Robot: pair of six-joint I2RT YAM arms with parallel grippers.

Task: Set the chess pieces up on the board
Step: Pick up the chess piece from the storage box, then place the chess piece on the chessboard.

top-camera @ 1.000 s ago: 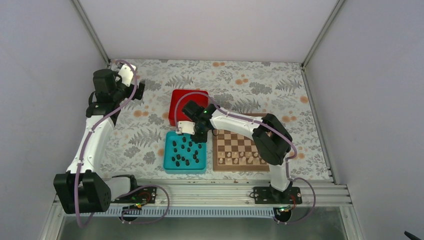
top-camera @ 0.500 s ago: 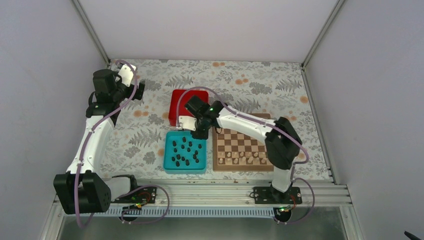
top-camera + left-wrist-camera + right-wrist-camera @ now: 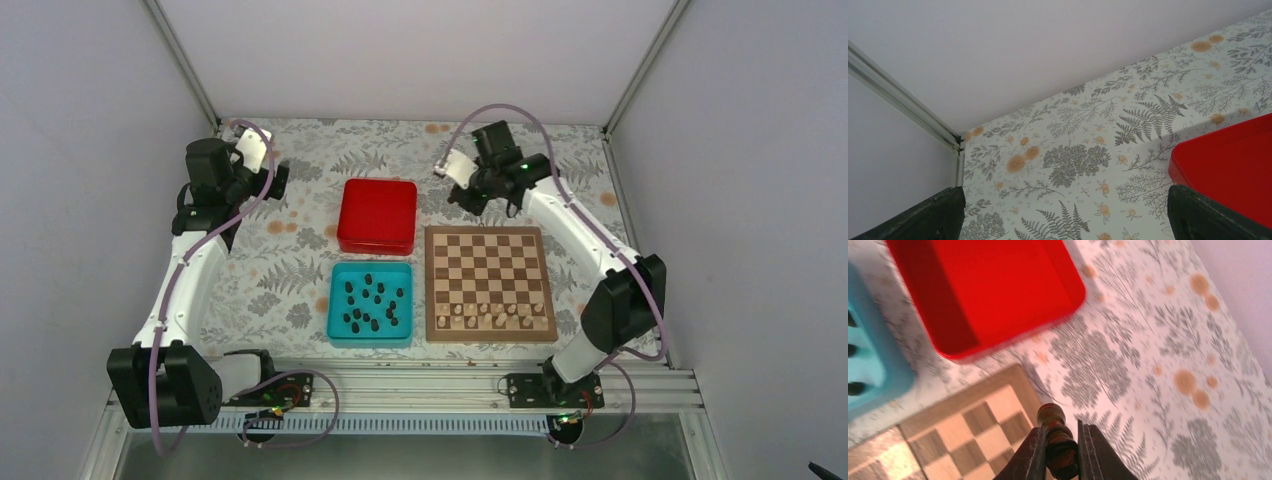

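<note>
Within the right pincer (image 3: 1061,436) sits one dark chess piece (image 3: 1052,416).

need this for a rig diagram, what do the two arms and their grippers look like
The left arm and right arm both have white link shells with bulky black joint housings. A thin mauve cable loops loosely along each. A small green light glows near the right wrist. The left gripper and right gripper have flat dark fingers.
</note>
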